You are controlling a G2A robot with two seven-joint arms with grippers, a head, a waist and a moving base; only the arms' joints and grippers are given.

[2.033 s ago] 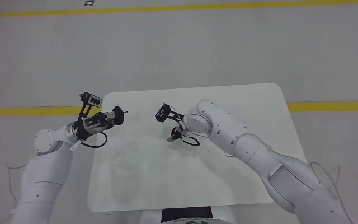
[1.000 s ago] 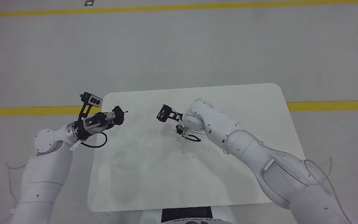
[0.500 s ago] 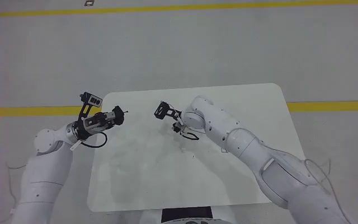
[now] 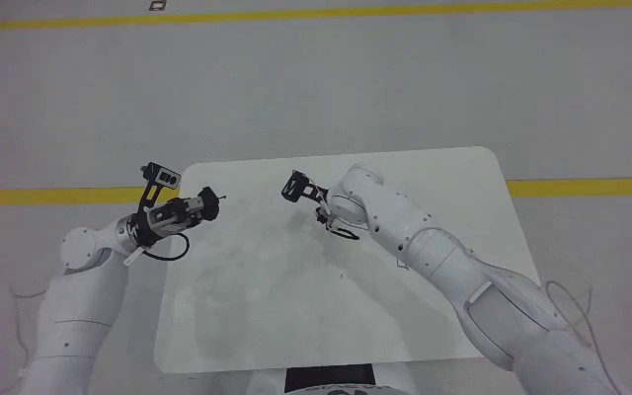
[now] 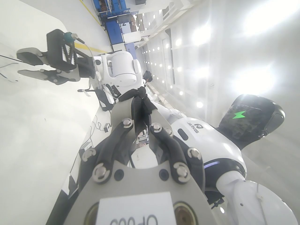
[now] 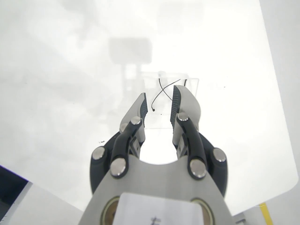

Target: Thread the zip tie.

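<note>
A thin black zip tie [image 6: 164, 90] lies on the white table [image 4: 395, 296], curved so that it crosses over itself. My right gripper [image 6: 159, 101] hangs open just above it, the crossed part showing between and beyond the fingertips. From the left wrist view that same right gripper [image 5: 25, 64] stands open over the zip tie's thin lines [image 5: 8, 58]. My left gripper [image 5: 138, 99] is held above the table's left edge [image 4: 207, 202], shut on a black strap-like piece [image 5: 140, 94] that bunches out past its tips.
A faint clear rectangular sheet [image 6: 192, 81] lies under the zip tie. The table's near half and right side are bare white. Yellow floor lines [image 4: 553, 186] run beyond the table's edges.
My right gripper has pulled back from the table's middle towards the far side and slightly right. The left arm has not moved.
</note>
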